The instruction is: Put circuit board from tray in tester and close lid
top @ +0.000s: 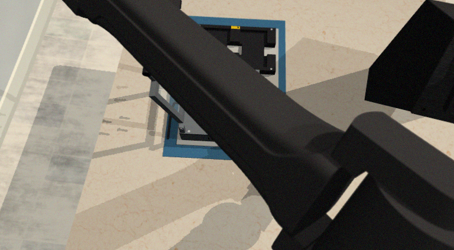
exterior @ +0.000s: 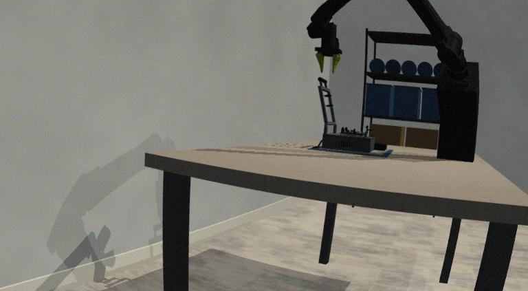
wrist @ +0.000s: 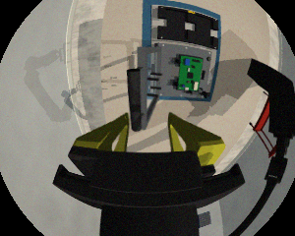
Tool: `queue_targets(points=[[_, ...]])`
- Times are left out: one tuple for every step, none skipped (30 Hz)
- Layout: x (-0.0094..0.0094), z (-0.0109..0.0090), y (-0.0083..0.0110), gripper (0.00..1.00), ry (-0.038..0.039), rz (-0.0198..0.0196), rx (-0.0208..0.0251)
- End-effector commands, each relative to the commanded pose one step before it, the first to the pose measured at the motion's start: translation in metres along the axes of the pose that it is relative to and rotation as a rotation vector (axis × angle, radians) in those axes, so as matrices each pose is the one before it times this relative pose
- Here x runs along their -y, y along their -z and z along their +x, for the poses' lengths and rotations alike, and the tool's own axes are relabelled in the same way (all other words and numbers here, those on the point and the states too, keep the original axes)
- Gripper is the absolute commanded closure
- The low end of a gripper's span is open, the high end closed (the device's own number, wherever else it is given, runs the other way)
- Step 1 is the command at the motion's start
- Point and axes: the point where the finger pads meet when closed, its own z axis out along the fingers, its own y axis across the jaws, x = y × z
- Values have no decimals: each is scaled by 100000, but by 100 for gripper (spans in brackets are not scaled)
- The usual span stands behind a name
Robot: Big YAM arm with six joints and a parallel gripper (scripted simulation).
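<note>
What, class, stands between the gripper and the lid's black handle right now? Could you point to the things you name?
Nothing visible does: in the exterior view the open gripper [exterior: 327, 73] [wrist: 148, 115] hangs just above the handle [exterior: 322, 79] [wrist: 134, 99], with only air between.

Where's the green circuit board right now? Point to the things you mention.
In the wrist view, the green circuit board [wrist: 191, 74] lies on the grey tester [wrist: 169, 90], right of its raised lid [wrist: 148, 100].

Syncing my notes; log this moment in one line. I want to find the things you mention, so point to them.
tool [exterior: 327, 71] [wrist: 148, 117]: partly open, above handle [exterior: 322, 79] [wrist: 134, 99] | board [wrist: 190, 74]: on tester [exterior: 348, 142] [wrist: 173, 92] | lid [exterior: 326, 104] [wrist: 143, 88]: up | latch: not engaged
</note>
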Motion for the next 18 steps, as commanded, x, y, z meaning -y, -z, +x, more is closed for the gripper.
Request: queue_targets(points=[[-2212, -512, 1422, 52, -1384, -2439, 852], [-245, 74, -92, 52, 125, 155, -37], [-209, 104, -129, 52, 176, 217, -53], [-172, 99, -122, 52, 167, 205, -52], [-136, 83, -104, 52, 142, 176, -42], [-103, 71, -88, 52, 121, 150, -34], [-76, 65, -70, 52, 114, 119, -26], [-72, 103, -17, 52, 195, 31, 12], [-63, 119, 13, 52, 230, -20, 32], [-45, 96, 33, 52, 249, -54, 40], [0, 0, 0, 52, 0, 0, 0], [0, 0, 0, 52, 0, 0, 0], [-18, -96, 250, 52, 31, -422, 133], [-11, -131, 274, 52, -46, -463, 141], [-9, -113, 235, 52, -41, -396, 123], [-7, -96, 199, 52, -36, -335, 107], [-6, -82, 169, 52, -31, -285, 91], [-5, -70, 143, 52, -28, -242, 78]])
